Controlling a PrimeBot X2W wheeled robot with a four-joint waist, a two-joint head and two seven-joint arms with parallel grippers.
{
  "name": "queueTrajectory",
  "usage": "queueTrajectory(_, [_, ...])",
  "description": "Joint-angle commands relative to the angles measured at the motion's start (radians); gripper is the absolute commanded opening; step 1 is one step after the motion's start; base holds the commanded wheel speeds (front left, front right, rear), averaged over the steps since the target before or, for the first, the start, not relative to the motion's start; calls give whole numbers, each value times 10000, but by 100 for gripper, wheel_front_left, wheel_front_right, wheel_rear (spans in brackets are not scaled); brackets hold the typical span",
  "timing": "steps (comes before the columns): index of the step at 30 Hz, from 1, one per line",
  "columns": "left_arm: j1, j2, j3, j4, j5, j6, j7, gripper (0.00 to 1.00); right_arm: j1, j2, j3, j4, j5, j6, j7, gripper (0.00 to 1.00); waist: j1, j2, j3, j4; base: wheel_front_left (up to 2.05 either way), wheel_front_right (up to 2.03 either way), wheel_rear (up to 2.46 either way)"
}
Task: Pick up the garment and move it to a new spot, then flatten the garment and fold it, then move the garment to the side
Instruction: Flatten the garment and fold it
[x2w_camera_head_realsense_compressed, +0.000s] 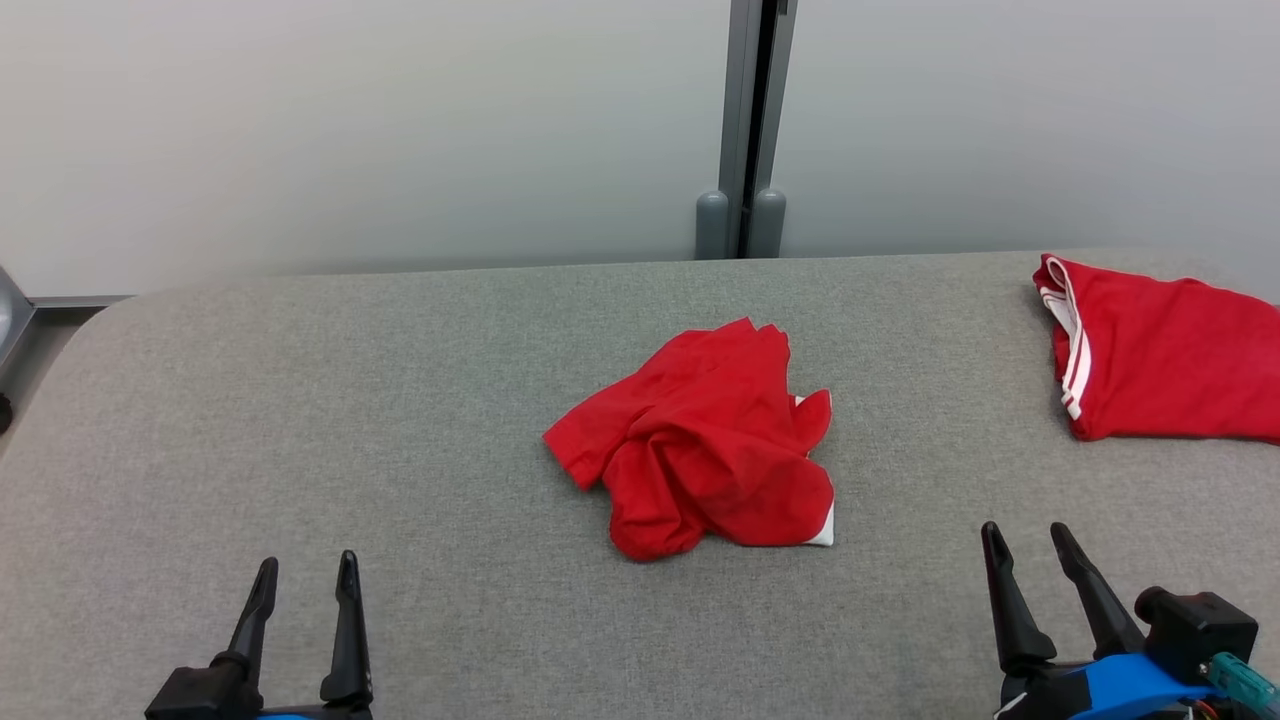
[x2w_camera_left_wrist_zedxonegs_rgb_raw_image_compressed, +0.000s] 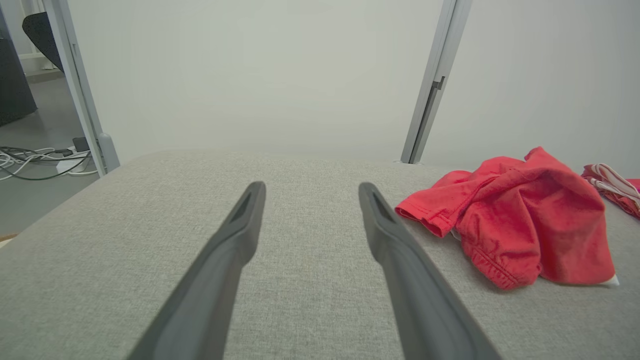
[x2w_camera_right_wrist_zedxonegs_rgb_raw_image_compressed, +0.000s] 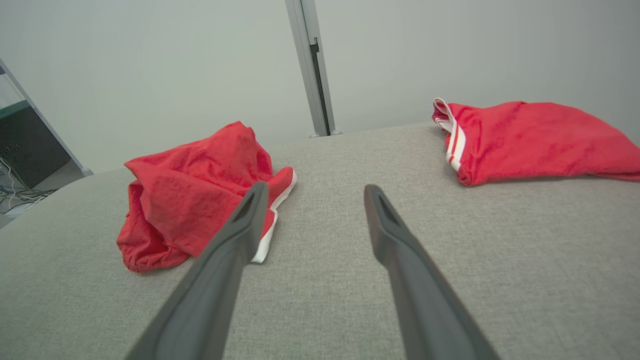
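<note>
"Nearest us, low in the head view, the left gripper (x2w_camera_head_realsense_compressed: 307, 560) is at lower left and the right gripper (x2w_camera_head_realsense_compressed: 1025, 528) at lower right. Each has its fingers spread, with nothing between them."

"And the garment (x2w_camera_head_realsense_compressed: 705, 440)?"

"It's a red heap at the centre of the frame on the grey table (x2w_camera_head_realsense_compressed: 300, 400), higher up than both claws and well apart from them. It hasn't been lifted yet."

"What worries you?"

"It's bunched in layers. A pinch on the top fold could, I'd guess, raise one layer and leave the rest dragging. Or it could trap two layers together, and then it won't flatten. Farther up, at the right edge, lies a striped piece (x2w_camera_head_realsense_compressed: 1160, 350) of the same red. The right claw could go for the wrong cloth, or the heap could be dropped onto it."

"Do the wrist cameras add anything?"

"Yes. The right wrist view picks out the white trim (x2w_camera_right_wrist_zedxonegs_rgb_raw_image_compressed: 272, 220) along the heap's edge, left of centre, which looks like a clean place to grip. The left wrist view shows a gathered hem (x2w_camera_left_wrist_zedxonegs_rgb_raw_image_compressed: 492, 270) at lower right and cables (x2w_camera_left_wrist_zedxonegs_rgb_raw_image_compressed: 35, 160) on the floor at its left edge. The head view gives the whole layout from above, back to the grey post (x2w_camera_head_realsense_compressed: 742, 130) at top centre."
</note>
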Motion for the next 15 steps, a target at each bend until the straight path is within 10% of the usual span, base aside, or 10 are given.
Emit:
queueTrajectory(1, [53,-35,49,15,69,-44,-42,100,85,21,26,-26,-38,1,4,100,0,0,15,-11,0,0,0])
queueTrajectory(15, [-785,-263,-565,397,-8,-439,-27,100,-265,7,333,4,-7,1,11,100,0,0,303,-293,0,0,0])
